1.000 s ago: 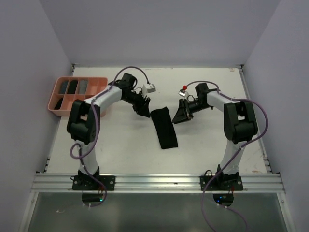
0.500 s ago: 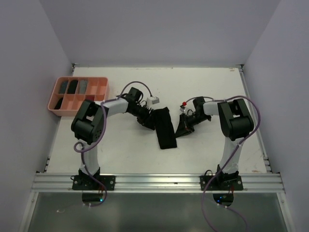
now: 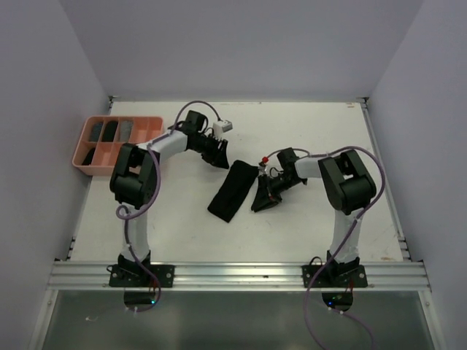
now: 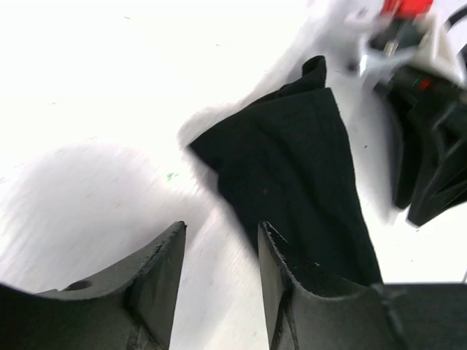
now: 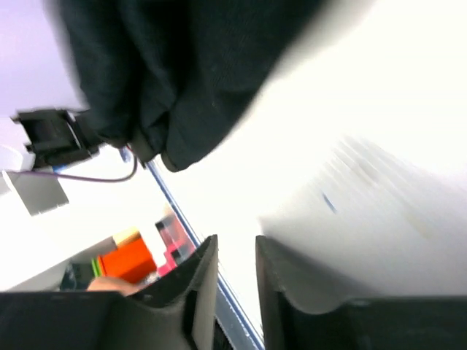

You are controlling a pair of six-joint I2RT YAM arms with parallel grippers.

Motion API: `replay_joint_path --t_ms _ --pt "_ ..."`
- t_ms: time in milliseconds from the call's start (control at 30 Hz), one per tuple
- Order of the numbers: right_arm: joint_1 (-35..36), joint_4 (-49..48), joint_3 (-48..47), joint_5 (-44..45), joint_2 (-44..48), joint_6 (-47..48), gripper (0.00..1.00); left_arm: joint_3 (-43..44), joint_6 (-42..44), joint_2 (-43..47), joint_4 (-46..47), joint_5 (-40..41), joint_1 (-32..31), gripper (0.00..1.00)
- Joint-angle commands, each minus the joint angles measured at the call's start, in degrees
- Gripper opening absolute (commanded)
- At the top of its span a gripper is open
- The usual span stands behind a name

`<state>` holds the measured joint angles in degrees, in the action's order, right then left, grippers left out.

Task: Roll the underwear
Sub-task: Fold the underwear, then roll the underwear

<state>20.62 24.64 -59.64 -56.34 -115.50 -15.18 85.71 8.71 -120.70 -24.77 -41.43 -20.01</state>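
Underwear [image 3: 232,191], the plain black piece, lies on the white tabletop [image 3: 306,131] as a long folded strip, set on a slant between the two arms in the overhead view. The left jaws hang near the strip's far end and apart from it. The right jaws sit low just beside its right edge, and this view does not show whether they touch it. A salmon-pink tray [image 3: 84,166] stands at the far left of the tabletop, well apart from the strip, with dark things in some of its compartments. In the left wrist view the left jaws stand spread at the bottom of the picture, with only bare tabletop showing in the gap between them. The underwear [image 4: 292,175] stretches away ahead and to the right, flat, with a small bunched corner at its far end, and its near end runs down behind the right-hand jaw. The other arm's dark tip shows at the right edge, close beside the cloth. The right wrist view is blurred. The right jaws are parted by only a narrow slit with nothing caught in it and pale tabletop behind. The underwear [image 5: 190,65] fills the upper left as a dark rounded mass, clear of the jaws.
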Motion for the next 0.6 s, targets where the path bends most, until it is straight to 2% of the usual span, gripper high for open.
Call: replay_joint_path --t_ms 0,33,133,167,233,267,367,433,567 --pt "-4.7 1.8 0.0 1.2 8.3 0.8 0.33 -0.2 3.9 10.5 -3.5 3.1 0.3 0.49" --pt "-5.4 1.0 0.3 1.0 9.8 -0.2 0.35 -2.7 4.0 12.5 -3.0 5.8 0.1 0.5" --pt "-5.5 -12.2 4.3 0.4 14.2 -13.8 0.46 -6.7 4.5 17.9 -3.1 8.8 -2.5 0.53" --pt "-5.4 -27.0 9.2 0.5 14.8 -27.0 0.47 -7.9 3.8 18.9 -2.5 9.3 -3.3 0.55" --pt "-4.9 -43.5 14.4 3.0 14.3 -40.6 0.47 -12.6 1.1 22.0 -0.5 11.4 -4.0 0.57" --pt "-4.0 -57.2 18.6 4.3 13.6 -51.2 0.47 -14.2 0.6 23.0 1.4 11.6 -4.2 0.57" --pt "-0.6 -77.0 22.4 8.3 10.1 -64.1 0.43 -21.7 -4.4 27.3 8.3 14.2 -5.5 0.57" --pt "1.2 -77.0 22.2 9.8 10.1 -64.3 0.39 -25.6 -7.1 29.5 10.4 14.8 -5.8 0.56" --pt "2.9 -83.8 21.8 10.9 6.5 -68.0 0.31 -29.4 -10.5 31.8 15.4 15.4 -6.4 0.51"
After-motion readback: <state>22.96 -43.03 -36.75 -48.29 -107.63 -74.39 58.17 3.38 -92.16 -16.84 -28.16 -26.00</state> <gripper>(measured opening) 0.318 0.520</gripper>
